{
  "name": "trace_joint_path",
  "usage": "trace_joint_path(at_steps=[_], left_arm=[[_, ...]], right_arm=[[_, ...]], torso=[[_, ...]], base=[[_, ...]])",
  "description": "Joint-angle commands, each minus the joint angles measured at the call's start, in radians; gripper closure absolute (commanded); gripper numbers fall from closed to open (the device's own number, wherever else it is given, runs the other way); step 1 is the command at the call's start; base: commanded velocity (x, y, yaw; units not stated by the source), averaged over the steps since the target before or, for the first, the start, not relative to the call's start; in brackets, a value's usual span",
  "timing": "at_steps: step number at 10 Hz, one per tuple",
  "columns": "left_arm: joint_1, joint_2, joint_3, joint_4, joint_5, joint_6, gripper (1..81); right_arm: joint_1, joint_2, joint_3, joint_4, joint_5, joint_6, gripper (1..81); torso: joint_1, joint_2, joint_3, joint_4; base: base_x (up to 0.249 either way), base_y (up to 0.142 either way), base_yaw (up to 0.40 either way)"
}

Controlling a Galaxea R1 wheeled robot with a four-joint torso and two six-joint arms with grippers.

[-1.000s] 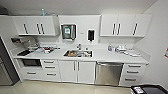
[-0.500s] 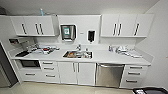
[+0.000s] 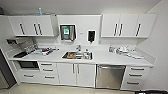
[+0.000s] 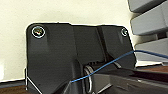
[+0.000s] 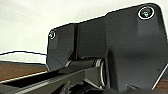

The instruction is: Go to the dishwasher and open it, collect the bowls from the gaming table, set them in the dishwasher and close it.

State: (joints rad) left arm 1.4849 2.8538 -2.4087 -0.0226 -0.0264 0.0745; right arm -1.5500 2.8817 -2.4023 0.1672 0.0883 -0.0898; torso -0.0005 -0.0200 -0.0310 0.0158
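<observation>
- Brushed steel marks your dishwasher (image 3: 110,76): a flat, closed rectangular front under the white countertop (image 3: 105,59), with a horizontal bar handle along its upper edge.
- Taking the sink (image 3: 77,55) as your landmark, the dishwasher sits below it and just to the right, next to the pair of white cabinet doors (image 3: 76,74) under the basin.
- Right of the dishwasher you have a stack of white drawers (image 3: 136,77) with dark bar pulls; far left of the sink, a dark microwave front (image 3: 28,65) is set into the lower run.
- Above the sink, a steel-framed dispenser (image 3: 67,32) and a smaller black box (image 3: 91,36) hang on the wall, with matte white wall cabinets (image 3: 31,25) to either side.
- Blurred clutter lies on the counter left and right of the sink; you cannot make out what the pieces are.
- The head view gives you the whole kitchen wall; the wrist views give none of it.
- From the left wrist you see the robot's dark plate against a pale wall, a thin blue cable (image 4: 107,65) crossing it, and grey slats at one edge.
- From the right wrist you see the same kind of dark plate, a pale wall and a strip of brown floor (image 5: 20,70).
- You cannot tell from these views whether either gripper's jaws stand apart or together.
</observation>
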Motion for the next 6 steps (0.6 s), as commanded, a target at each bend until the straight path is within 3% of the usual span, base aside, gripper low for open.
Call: trace_joint_path(at_steps=[1,6], left_arm=[[-0.050,-0.005,0.011,0.000,0.054,-0.001,1.0],[-0.048,-0.005,0.010,-0.002,0.052,0.001,1.0]], right_arm=[[0.046,-0.006,0.011,-0.011,-0.053,-0.005,1.0],[0.046,-0.006,0.010,-0.011,-0.053,-0.005,1.0]], torso=[[0.001,0.000,0.000,0.000],[0.001,0.000,0.000,0.000]], base=[[0.109,0.000,0.000],[0.110,0.000,0.000]])
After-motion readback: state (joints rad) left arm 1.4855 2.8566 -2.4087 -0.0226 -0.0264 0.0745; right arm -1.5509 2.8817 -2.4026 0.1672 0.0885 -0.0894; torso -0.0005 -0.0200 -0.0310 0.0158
